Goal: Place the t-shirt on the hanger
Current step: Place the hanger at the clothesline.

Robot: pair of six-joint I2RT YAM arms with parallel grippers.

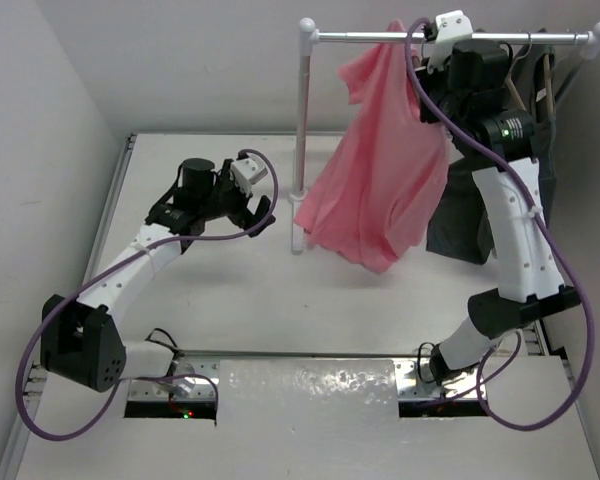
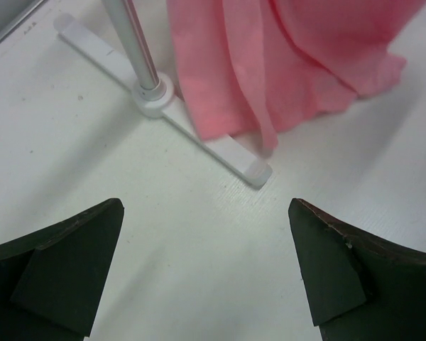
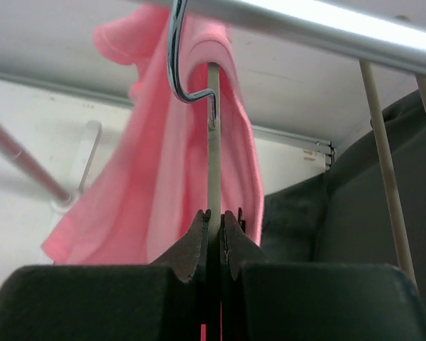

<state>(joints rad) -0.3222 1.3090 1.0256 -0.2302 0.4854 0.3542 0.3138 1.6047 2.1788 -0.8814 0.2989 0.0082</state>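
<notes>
Nearest the bases, the left gripper (image 2: 206,206) hangs empty with its jaws spread wide over the table (image 1: 280,300), a plain white matt top that should let cloth slide a little. Just ahead of it lies the foot (image 2: 220,149) of a clothes rack, with the hem of the t-shirt (image 1: 380,180) brushing it. The t-shirt is light, limp fabric. It looks likely to sag and bunch wherever it is pinched, so the shoulder seams or collar seem the best places to take it. It hangs lopsided, one sleeve thrown up to the left. Higher up, the right gripper (image 3: 214,217) is clamped tight on the thin, stiff hanger (image 3: 214,142), seen edge-on, whose hook (image 3: 174,57) sits over the rail (image 1: 340,38). Just beside hangs a dark garment (image 1: 450,225). Bare pale walls (image 1: 40,100) close in behind and to the left.
</notes>
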